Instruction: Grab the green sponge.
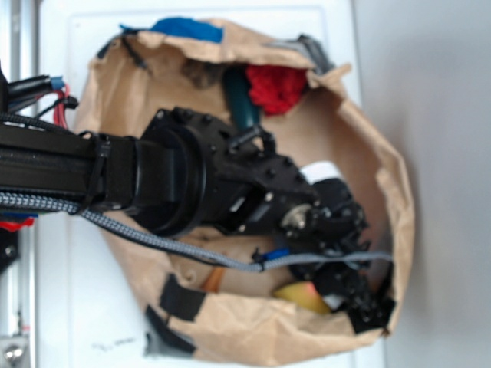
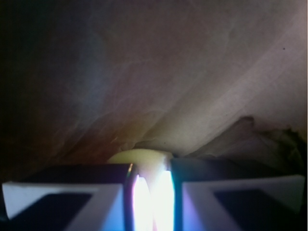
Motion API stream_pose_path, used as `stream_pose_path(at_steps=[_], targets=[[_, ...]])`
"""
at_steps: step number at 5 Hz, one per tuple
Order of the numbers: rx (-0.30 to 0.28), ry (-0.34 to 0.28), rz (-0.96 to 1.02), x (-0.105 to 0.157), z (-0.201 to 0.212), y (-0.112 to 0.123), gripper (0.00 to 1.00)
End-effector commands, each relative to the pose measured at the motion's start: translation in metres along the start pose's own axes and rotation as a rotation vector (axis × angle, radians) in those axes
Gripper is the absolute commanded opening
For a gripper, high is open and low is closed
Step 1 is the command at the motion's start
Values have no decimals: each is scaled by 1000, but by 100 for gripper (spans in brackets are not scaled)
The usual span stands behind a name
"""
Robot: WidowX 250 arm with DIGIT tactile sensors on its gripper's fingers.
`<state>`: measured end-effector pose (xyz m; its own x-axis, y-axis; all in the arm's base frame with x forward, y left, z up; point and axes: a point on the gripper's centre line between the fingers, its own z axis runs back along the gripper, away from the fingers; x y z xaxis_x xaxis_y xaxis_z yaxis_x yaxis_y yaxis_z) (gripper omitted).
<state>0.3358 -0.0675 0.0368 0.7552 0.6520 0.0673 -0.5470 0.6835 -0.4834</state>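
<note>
End effector [image 2: 151, 192] pads pinch the green sponge [image 2: 139, 156] between them.

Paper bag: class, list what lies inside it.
Inside the paper bag: the gripper at the green sponge, a red thing, a dark green thing, an amber thing, a white thing. The arm hides part of the inside.

Obscured and cropped items, paper bag [image 1: 253, 326] interior.

Sponge [image 1: 303, 295]: mostly covered by the gripper [image 1: 360, 295] in the exterior view; in the wrist view only a pale rounded top shows above the fingers [image 2: 67, 197], the rest washed out by glare between them. Jaws: contact with the sponge cannot be told. Dark green thing [image 1: 244, 107]: lower part hidden behind the arm. Amber thing [image 1: 215, 277]: a sliver only, under the cable. Blue cloth [image 1: 188, 29]: partly behind the bag rim. Exterior view blurred; wrist view dark at left, fingers cut off by the bottom edge.
</note>
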Motion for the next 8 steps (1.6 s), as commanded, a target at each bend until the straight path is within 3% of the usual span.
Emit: stream_pose_path(at_steps=[1,2,3,6,8], targets=[[-11,-45,38,22,13,4,0],[-48,-2,17,22,19,5,0],[-69,-4,-28,10,24,2,100],[-112,11,-78,-4,40,-2,100],[-112,18,-79,-4,38,-4,100]])
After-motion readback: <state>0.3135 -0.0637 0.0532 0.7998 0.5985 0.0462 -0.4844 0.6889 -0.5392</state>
